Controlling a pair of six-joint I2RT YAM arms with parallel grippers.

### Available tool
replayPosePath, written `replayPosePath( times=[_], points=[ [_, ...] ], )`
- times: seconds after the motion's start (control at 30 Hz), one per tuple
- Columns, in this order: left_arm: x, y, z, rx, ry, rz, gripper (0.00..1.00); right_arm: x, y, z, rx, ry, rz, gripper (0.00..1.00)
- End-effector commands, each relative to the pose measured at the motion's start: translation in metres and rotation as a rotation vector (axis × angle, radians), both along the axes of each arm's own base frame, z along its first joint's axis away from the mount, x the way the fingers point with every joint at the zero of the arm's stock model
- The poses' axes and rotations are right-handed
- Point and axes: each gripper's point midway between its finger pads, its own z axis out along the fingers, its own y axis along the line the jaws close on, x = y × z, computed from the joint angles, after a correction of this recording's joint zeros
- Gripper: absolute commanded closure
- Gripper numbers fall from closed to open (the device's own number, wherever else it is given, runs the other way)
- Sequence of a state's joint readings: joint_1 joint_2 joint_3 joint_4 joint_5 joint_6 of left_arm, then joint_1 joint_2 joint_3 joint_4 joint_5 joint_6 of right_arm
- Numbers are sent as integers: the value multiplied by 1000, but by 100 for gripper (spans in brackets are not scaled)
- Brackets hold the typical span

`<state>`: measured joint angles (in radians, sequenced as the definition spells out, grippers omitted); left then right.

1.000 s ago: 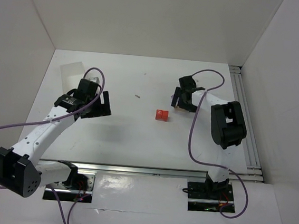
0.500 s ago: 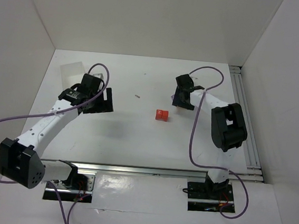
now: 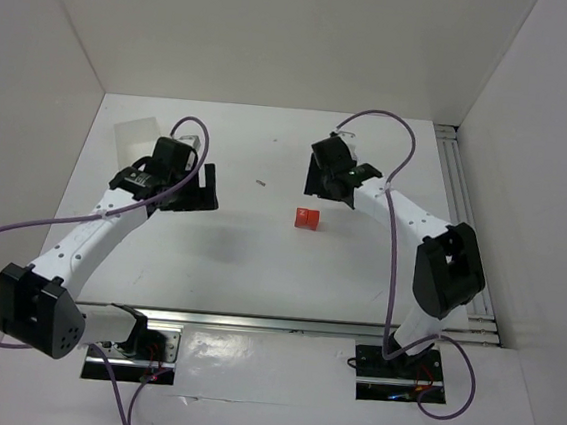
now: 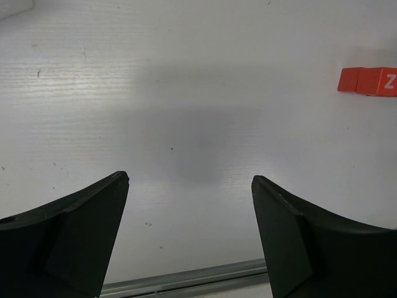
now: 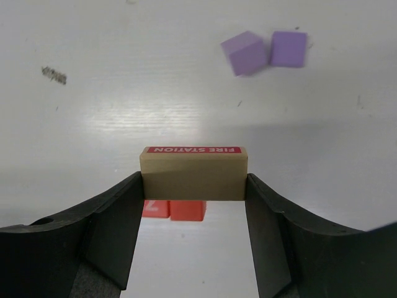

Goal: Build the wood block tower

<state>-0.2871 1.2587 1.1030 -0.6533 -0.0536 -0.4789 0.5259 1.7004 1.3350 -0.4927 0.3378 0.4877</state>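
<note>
A pale tan block (image 5: 193, 177) with a red "FIRE STATION" face is clamped between the fingers of my right gripper (image 5: 195, 181), lifted off the table. Just beyond and below it two red-orange cubes (image 5: 173, 210) sit side by side on the table. In the top view these red-orange cubes (image 3: 307, 218) lie at mid-table, with the right gripper (image 3: 325, 181) just behind them. Two lilac cubes (image 5: 245, 53) lie further off on the table. My left gripper (image 4: 189, 180) hangs open over bare table; the red-orange cubes (image 4: 369, 81) are off to its right.
A translucent white box (image 3: 135, 138) stands at the back left, behind the left gripper (image 3: 200, 189). A small dark speck (image 3: 260, 182) lies between the arms. White walls close in the table; a metal rail (image 3: 465, 210) runs along the right side.
My right gripper has shut on the tan block and carried it left, toward the red-orange cubes. The left arm swung slightly further back and then stayed put.
</note>
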Motion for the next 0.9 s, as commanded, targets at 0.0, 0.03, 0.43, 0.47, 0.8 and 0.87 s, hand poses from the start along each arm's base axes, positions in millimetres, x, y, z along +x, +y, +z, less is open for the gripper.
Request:
replayPosePath(
  times=[0.0, 0.03, 0.43, 0.47, 0.8, 0.87],
  points=[
    [0, -5, 16, -44, -55, -5, 7, -7, 21, 14, 17, -15, 25, 41],
    [0, -6, 14, -44, -55, -5, 7, -8, 25, 5, 12, 2, 28, 41],
    [-5, -4, 13, -45, -56, -5, 7, -17, 38, -22, -20, 62, -10, 38],
    [-5, -4, 15, -47, -65, -5, 7, -19, 41, -22, -21, 62, -1, 38],
    [-5, -4, 15, -47, -65, -5, 7, -27, 48, -33, -37, 89, 31, 38],
    [-5, -4, 15, -47, -65, -5, 7, -27, 48, -33, -43, 89, 37, 38]
  ],
)
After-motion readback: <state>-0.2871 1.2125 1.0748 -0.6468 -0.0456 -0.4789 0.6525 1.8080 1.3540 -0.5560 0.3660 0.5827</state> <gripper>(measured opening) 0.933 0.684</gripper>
